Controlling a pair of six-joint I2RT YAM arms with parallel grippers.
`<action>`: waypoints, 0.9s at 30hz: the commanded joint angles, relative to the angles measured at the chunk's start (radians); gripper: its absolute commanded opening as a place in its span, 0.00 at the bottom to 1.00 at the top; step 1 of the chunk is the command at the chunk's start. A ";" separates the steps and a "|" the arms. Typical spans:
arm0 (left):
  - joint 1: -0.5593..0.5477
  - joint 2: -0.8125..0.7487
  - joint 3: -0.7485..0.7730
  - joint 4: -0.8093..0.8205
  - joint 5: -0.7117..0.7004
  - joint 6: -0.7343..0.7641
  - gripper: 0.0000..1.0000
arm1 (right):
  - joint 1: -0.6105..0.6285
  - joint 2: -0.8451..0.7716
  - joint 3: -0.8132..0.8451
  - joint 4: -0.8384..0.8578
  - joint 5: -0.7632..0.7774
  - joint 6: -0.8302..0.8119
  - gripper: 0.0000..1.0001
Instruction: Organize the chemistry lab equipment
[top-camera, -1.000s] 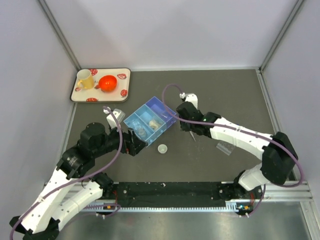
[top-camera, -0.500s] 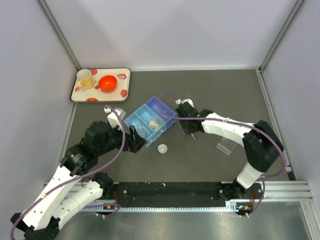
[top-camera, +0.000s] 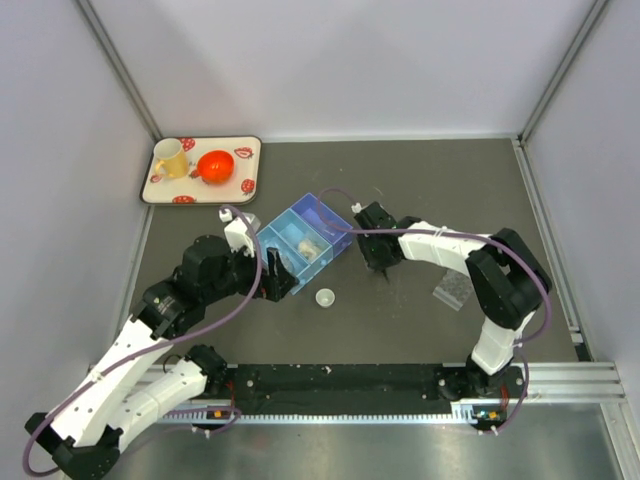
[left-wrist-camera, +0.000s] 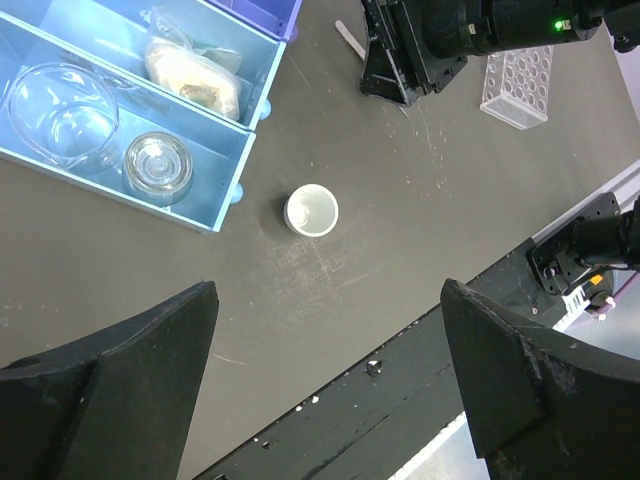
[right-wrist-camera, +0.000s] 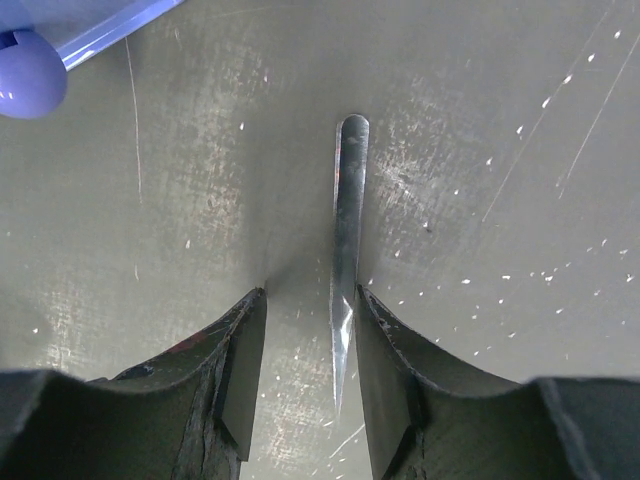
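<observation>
The thin metal flat spatula (right-wrist-camera: 348, 200) lies on the dark table (right-wrist-camera: 520, 150) near the blue plastic tray (right-wrist-camera: 120, 28), its long axis running out between the right gripper's (right-wrist-camera: 310, 310) spread fingers, off-centre toward one; the left gripper (left-wrist-camera: 325, 330), also spread, hangs well apart

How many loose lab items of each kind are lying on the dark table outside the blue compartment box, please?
small white cup: 1
clear tube rack: 1
thin spatula: 1
Total: 3
</observation>
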 joint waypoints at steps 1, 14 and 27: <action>0.000 0.003 0.016 0.059 0.002 0.016 0.98 | -0.013 0.006 0.044 0.031 -0.018 -0.015 0.41; 0.000 -0.012 0.005 0.061 0.001 0.016 0.98 | -0.038 0.042 0.057 0.037 0.005 -0.010 0.31; 0.000 -0.032 -0.001 0.050 0.002 0.014 0.98 | -0.041 0.018 0.077 -0.001 0.023 -0.007 0.09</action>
